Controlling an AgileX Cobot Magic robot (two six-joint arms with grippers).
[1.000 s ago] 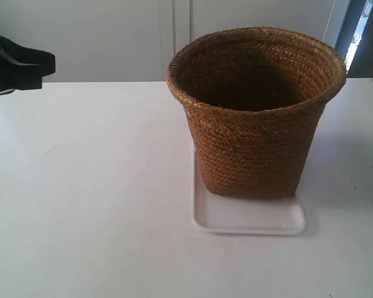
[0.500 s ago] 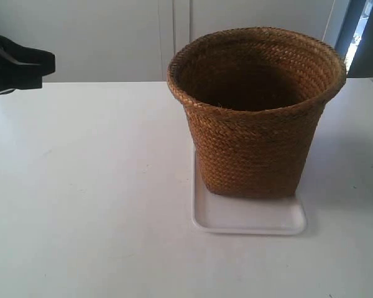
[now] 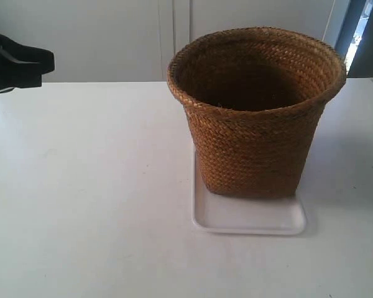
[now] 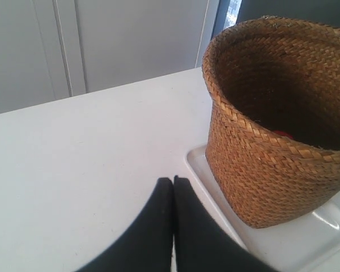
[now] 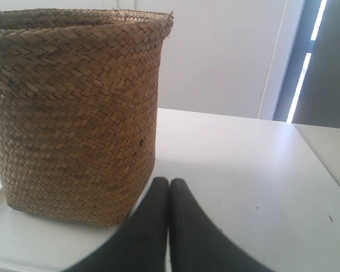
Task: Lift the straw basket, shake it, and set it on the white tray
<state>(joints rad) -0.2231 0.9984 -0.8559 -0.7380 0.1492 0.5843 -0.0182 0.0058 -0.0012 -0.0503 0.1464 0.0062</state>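
Observation:
The straw basket point(image 3: 256, 112) stands upright on the white tray point(image 3: 248, 217), right of the table's middle in the exterior view. Its dark inside shows a small red thing point(image 4: 281, 135) in the left wrist view. My left gripper point(image 4: 173, 180) is shut and empty, apart from the straw basket point(image 4: 275, 113) and high above the table. My right gripper point(image 5: 169, 181) is shut too, holding nothing, close to the foot of the straw basket point(image 5: 73, 113) on its other side. A strip of the white tray point(image 5: 39, 243) shows under it. A dark arm part point(image 3: 15, 62) sits at the exterior view's left edge.
The white table point(image 3: 87, 186) spreads wide to the left of the basket. Pale cabinet doors point(image 3: 112, 37) close the back. A dark doorway with a bright strip point(image 3: 360, 31) is at the back right. The table's edge point(image 5: 323, 164) runs near my right gripper.

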